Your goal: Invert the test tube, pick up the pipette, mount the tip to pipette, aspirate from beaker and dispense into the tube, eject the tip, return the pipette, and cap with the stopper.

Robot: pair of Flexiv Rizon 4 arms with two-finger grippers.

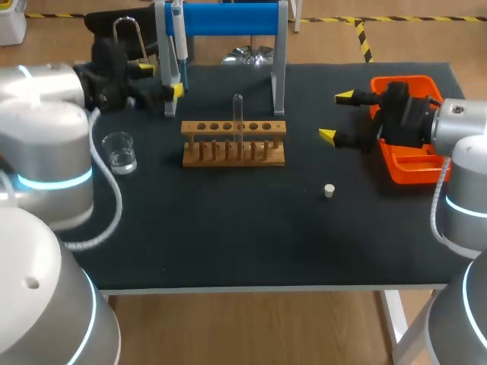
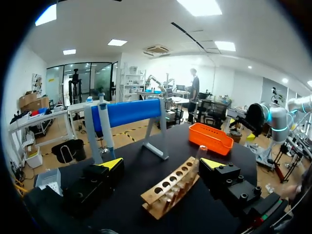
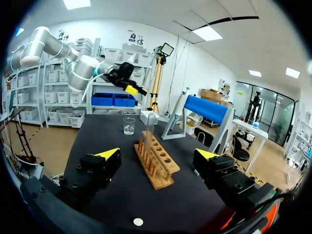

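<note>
Left wrist view first: the left gripper (image 2: 161,164) holds its 2 yellow-tipped fingers spread wide, touching nothing. Straight ahead of that gap lies the wooden rack (image 2: 170,187).

Over to the head view, and this gripper sits at the far left of the table (image 1: 228,243). 1 fingertip is just beside the foot of the left post of the stand (image 1: 228,19), a grey frame with a blue roller across its top. The pipette (image 1: 179,53) hangs upright on that post, close to the fingers but not between them. It has a pale, slim body with some blue on it, and any marking is too small to read.

Across to the right gripper (image 1: 335,116): its fingers are wide apart too, gripping nothing. It hovers at the left edge of the orange tray (image 1: 403,169) on the table's right side, pointing left toward the rack and well apart from it.

Now the test tube (image 1: 238,114): clear glass, standing upright in a hole near the middle of the rack and rising well above the top board. Any print on it is too fine to tell. It stands between the 2 grippers, apart from both.

Left of the rack is the beaker (image 1: 120,152), small and clear, with a little clear liquid in the bottom. Right of the rack and nearer lies the stopper (image 1: 329,191), a small white plug alone on the black surface, nearer than the right gripper.
</note>
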